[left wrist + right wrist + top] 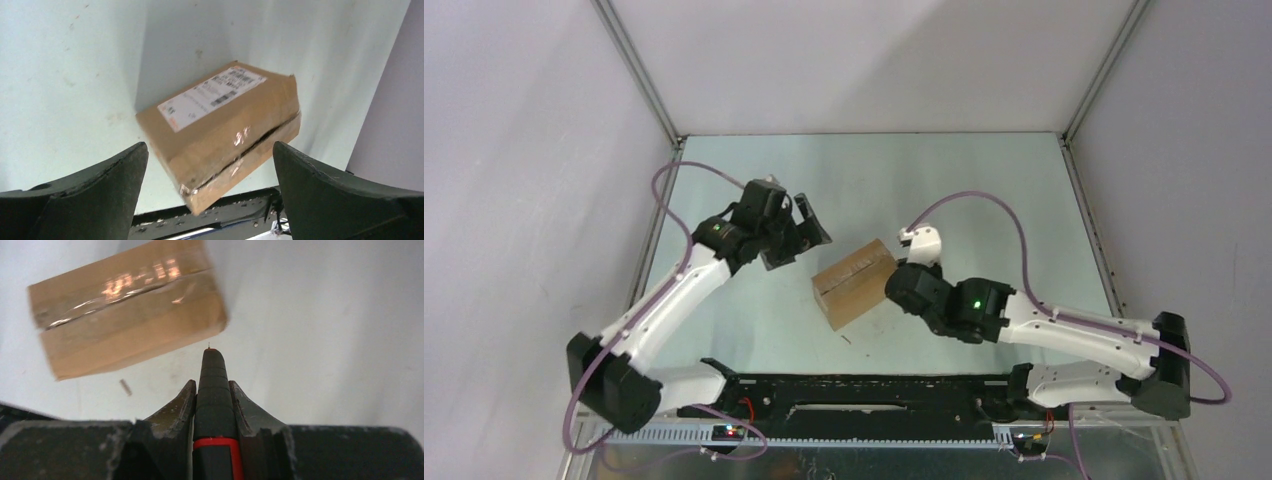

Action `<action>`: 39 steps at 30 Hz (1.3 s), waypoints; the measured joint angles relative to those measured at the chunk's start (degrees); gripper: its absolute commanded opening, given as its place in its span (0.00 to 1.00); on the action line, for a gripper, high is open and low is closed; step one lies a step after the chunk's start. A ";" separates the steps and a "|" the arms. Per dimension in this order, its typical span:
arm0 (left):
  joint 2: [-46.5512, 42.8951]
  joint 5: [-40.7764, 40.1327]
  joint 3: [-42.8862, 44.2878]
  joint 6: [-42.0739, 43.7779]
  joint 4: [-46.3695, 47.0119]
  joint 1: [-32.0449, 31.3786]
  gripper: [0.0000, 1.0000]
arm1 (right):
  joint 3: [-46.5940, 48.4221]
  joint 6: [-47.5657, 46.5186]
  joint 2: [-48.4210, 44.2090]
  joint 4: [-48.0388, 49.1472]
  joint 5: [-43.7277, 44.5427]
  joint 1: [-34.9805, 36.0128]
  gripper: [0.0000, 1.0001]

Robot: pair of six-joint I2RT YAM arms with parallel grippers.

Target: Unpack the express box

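Note:
The express box (856,280) is a small brown carton lying on the table's middle, taped along its top seam. The left wrist view shows it (225,120) with a white shipping label on one side and a dark slit along the taped seam. The right wrist view shows it (125,310) at the upper left. My left gripper (802,235) is open and empty, just left of the box. My right gripper (902,285) is shut on a black knife with a red band (214,400); its tip points past the box's right corner, close to it.
A small scrap (125,387) lies on the table in front of the box. The black base rail (864,390) runs along the near edge. Grey walls enclose the table on three sides.

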 measured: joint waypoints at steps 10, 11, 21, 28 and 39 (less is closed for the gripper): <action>-10.32 -3.89 -7.58 -1.31 -8.68 -12.94 0.92 | -1.62 -18.47 -4.09 15.32 -3.04 -20.92 0.00; -11.13 -3.89 -8.79 -1.66 -8.79 -14.23 0.91 | -1.62 -20.72 -3.32 19.30 -5.33 -23.30 0.00; -7.74 -3.10 -16.46 -3.74 -6.16 -21.66 0.91 | 2.16 -33.51 15.89 46.45 -27.71 -29.24 0.00; -2.62 -2.62 -17.77 -3.78 -1.62 -19.91 0.91 | 1.95 -36.24 18.93 46.58 -31.54 -26.93 0.00; 1.51 -2.69 -17.94 -0.70 0.85 -5.16 0.91 | -4.96 -30.95 5.44 35.39 -24.39 -23.80 0.00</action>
